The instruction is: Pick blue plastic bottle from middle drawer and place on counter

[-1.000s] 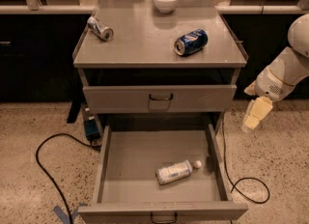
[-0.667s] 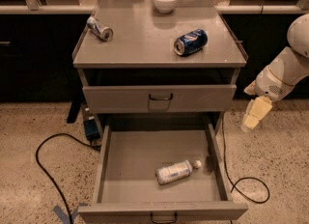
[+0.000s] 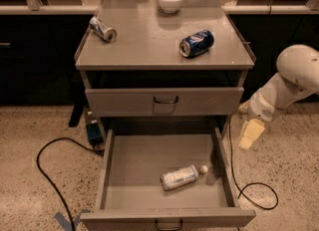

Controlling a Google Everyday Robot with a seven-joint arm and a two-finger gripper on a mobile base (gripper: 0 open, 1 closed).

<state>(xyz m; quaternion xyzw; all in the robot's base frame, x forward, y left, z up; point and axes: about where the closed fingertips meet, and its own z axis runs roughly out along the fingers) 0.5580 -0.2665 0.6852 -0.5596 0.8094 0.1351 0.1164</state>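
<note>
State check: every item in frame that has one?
middle drawer: pulled open
top drawer: shut
blue plastic bottle: capped, lying on its side in the middle drawer
dark blue soda can: on its side on the counter
silver can: on its side on the counter
white bowl: upright, at counter's back edge
claw: right of the open drawer, outside it, clear of the bottle

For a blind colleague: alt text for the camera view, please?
A bottle lies on its side in the open drawer, while the gripper hangs outside the drawer's right wall, touching nothing. On the counter above lie a blue can and a silver can, with a white bowl at the back.
</note>
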